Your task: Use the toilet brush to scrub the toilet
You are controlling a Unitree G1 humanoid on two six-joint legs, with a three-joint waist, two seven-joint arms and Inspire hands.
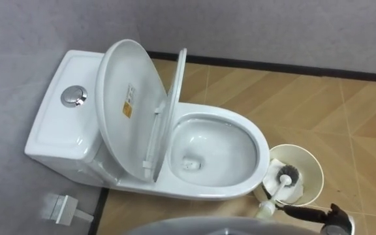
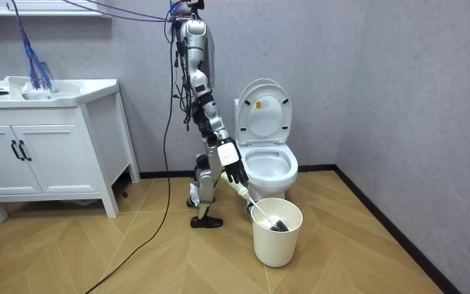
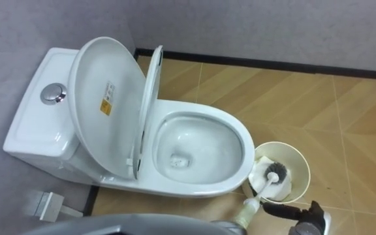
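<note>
The white toilet [image 1: 258, 145] stands against the grey wall with its lid [image 1: 126, 104] and seat [image 1: 175, 91] both raised, and a little water lies in the bowl. To its right a cream bucket [image 1: 313, 171] sits on the floor. The toilet brush [image 1: 287, 173] has its dark bristle head down inside the bucket, and its white handle slants out toward me. My right hand [image 1: 340, 218] is open beside the handle at the lower right. In the room view I stand beside the toilet, right hand [image 2: 233, 165] lowered over the bucket [image 2: 276, 241].
A round chrome flush button [image 1: 74, 96] is on the tank top. A small white fitting [image 1: 61, 207] is on the wall beside the toilet base. A white vanity with sink [image 2: 47, 139] stands at the room view's left. Wood-pattern floor spreads around the bucket.
</note>
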